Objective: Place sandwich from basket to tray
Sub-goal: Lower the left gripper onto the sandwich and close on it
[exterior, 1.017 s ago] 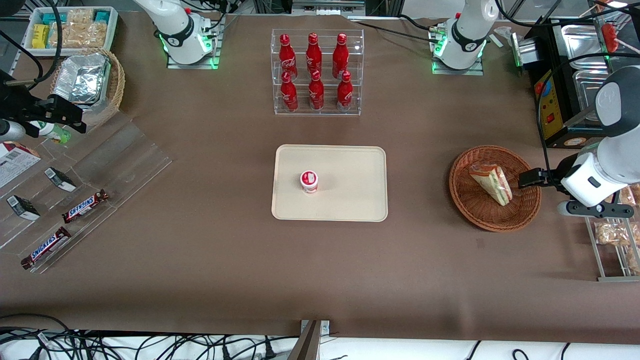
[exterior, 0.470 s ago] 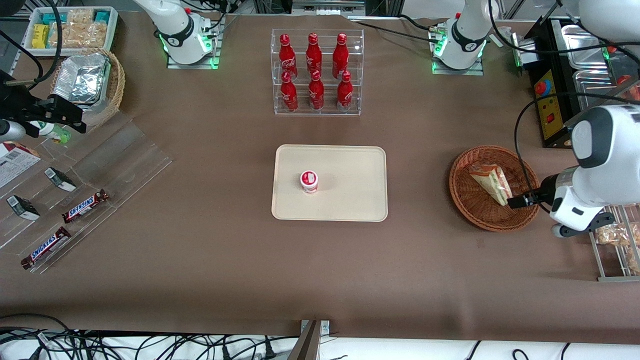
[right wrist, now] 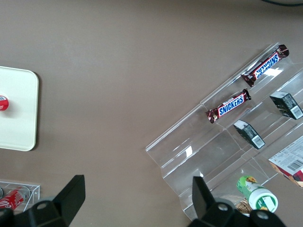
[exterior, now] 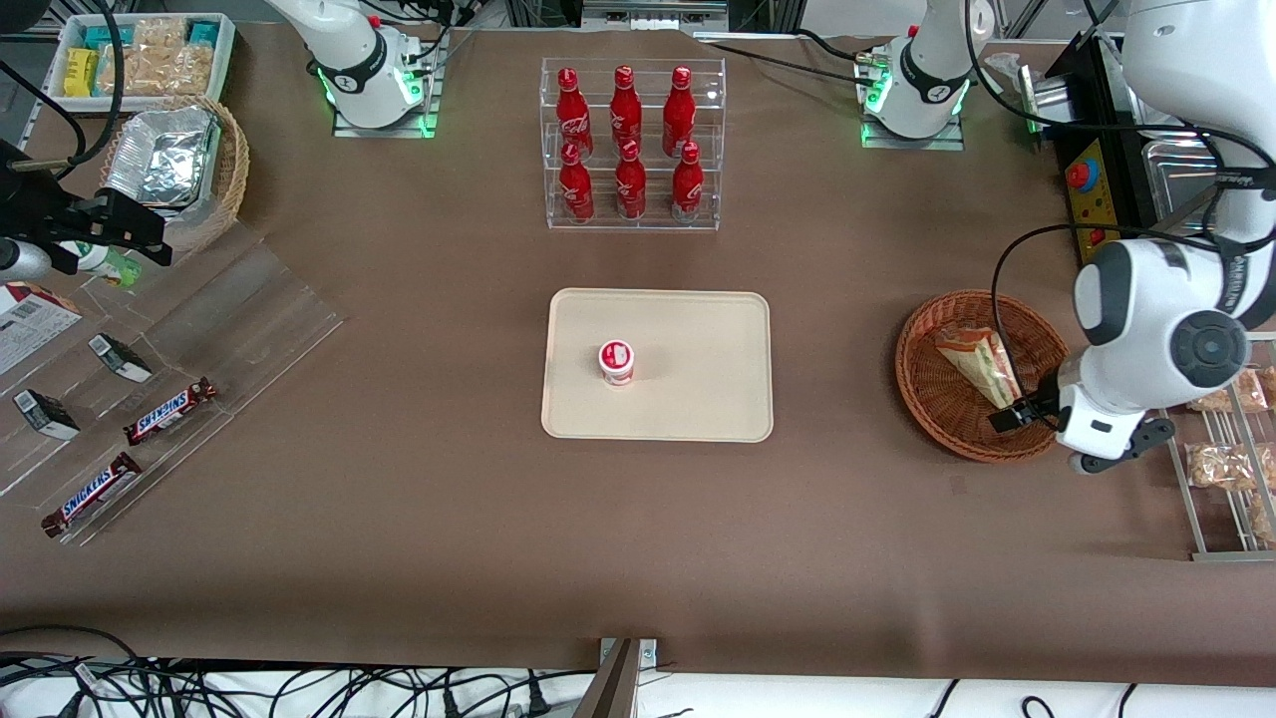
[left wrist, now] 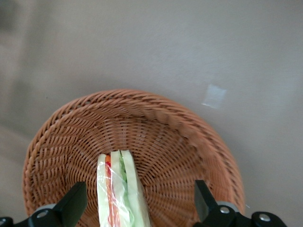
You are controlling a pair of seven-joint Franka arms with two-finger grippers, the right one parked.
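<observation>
Gripper (exterior: pixel 1009 415) sits low over the basket (exterior: pixel 937 399), at the part of the basket nearest the front camera and toward the working arm's end of the table (exterior: pixel 399 519). Jaws spread wide: in the left wrist view the two black fingers (left wrist: pixel 71 208) stand well apart, one on each side of the sandwich (left wrist: pixel 120 194), with wicker showing between each finger and the wrap. Nothing held. The fingertips do not touch the basket floor.

Sandwich (exterior: pixel 982 363) lies in the basket, resting on the woven floor, one pointed end toward the gripper. Wrist view shows it edge-on: white bread outside, red and green filling layers, clear wrap glinting.

Basket is round, reddish-brown wicker, on the brown table well apart from the tray (exterior: pixel 698 399), toward the working arm's end.

Tray is cream-beige, rectangular with rounded corners, near the middle of the table. A small cup with a red and white lid (exterior: pixel 616 361) stands upright on it, toward the parked arm's side of the tray; the rest of the tray surface is bare.

Clear rack of red bottles (exterior: pixel 630 140) stands farther from the front camera than the tray
</observation>
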